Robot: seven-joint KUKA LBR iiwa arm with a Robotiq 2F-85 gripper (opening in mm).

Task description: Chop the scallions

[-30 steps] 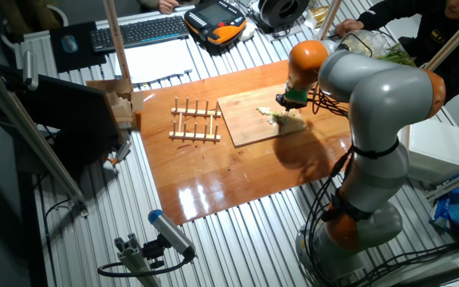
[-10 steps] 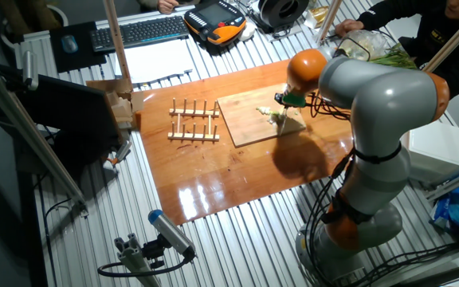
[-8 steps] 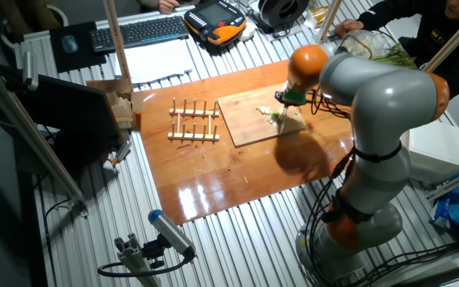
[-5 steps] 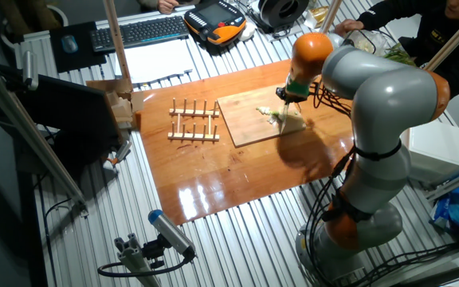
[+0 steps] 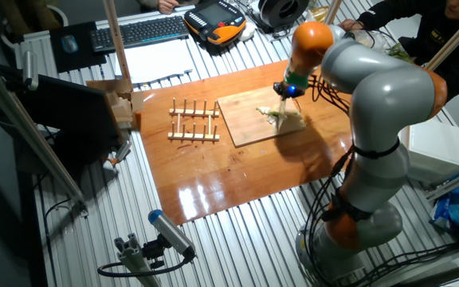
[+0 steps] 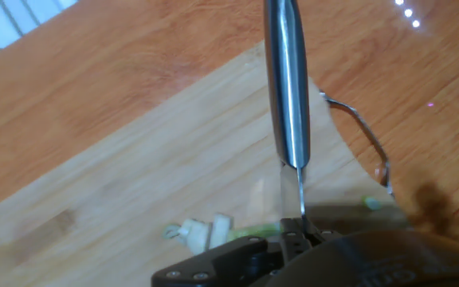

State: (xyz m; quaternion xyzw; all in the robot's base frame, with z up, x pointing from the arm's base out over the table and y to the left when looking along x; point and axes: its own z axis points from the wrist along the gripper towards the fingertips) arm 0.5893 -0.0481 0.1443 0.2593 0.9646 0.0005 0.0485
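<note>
Right now the end effector (image 5: 288,93) is hanging over the right-hand part of the wooden cutting board (image 5: 249,119), its fingers clamped on the blade of a knife (image 6: 288,88). In the hand view the knife is running straight up the middle of the picture, a shiny steel shaft with the thin blade seen edge-on just above the dark body of the end effector (image 6: 293,239). The scallions (image 5: 276,116) are lying on the board's right side, directly beneath the end effector: a small pale cluster of cream-white pieces with a touch of green. In the hand view a few cut scallions (image 6: 202,232) are sitting on the light wood just left of the blade, close to the near edge of the picture; whether the blade is touching them cannot be told. The board is resting on a glossy brown sheet (image 5: 213,175) that is covering the ribbed metal table (image 5: 237,239). A small wooden rack (image 5: 196,122) with upright pegs is standing on the sheet just left of the board. At the far left of the table a keyboard (image 5: 139,31) is lying beside an orange-and-black controller (image 5: 216,21).
</note>
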